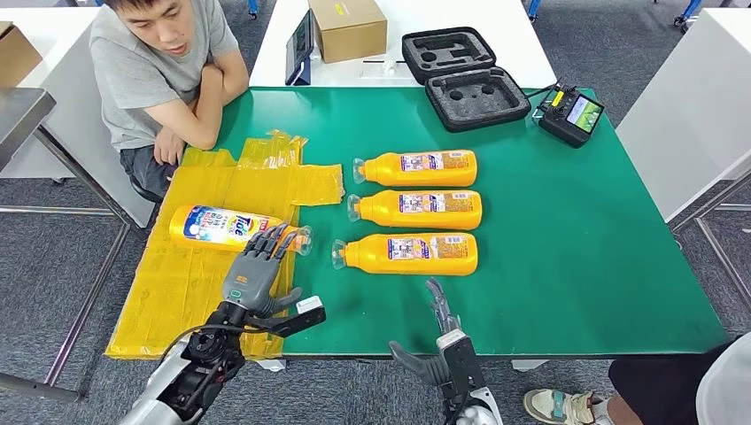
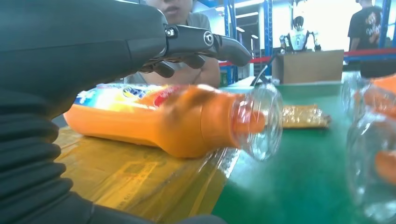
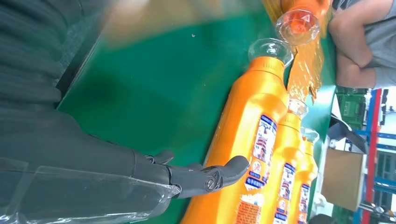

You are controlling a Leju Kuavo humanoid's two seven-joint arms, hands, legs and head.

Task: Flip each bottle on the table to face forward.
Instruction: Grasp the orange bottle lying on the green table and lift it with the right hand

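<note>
- Four orange bottles lie on their sides on the green worktop [image 1: 567, 266], clear caps pointing to my left on three and to my right on the flipped one.
- Flipped bottle [image 1: 232, 228] is on the yellow sheet [image 1: 186, 292], colourful front label up, next to the seated person [image 1: 164, 71].
- Three more sit in a column on bare green: far bottle [image 1: 416, 167], middle bottle [image 1: 416, 209], near bottle [image 1: 407, 254]. All show the small-print back label, so I judge they are not yet flipped.
- My left hand [image 1: 257, 270]: fingers spread and draped over the neck end of the flipped bottle. The left wrist view shows them above the shoulder, not curled around it. Contact or a small gap: can't tell. No grip on it.
- My right hand [image 1: 440, 312]: fingers apart, holding nothing, at the worktop's near edge just short of the near bottle.
- Handling guess: smooth glossy plastic, likely slippery; looks full, so some weight; flattish body, so it should rest stable on either face but tip over an edge, not roll freely.
- Best hold: across the wide body at mid-length, fingers over the top, thumb under the near edge. Avoid the clear cap and the narrow neck, little to hold there.
</note>
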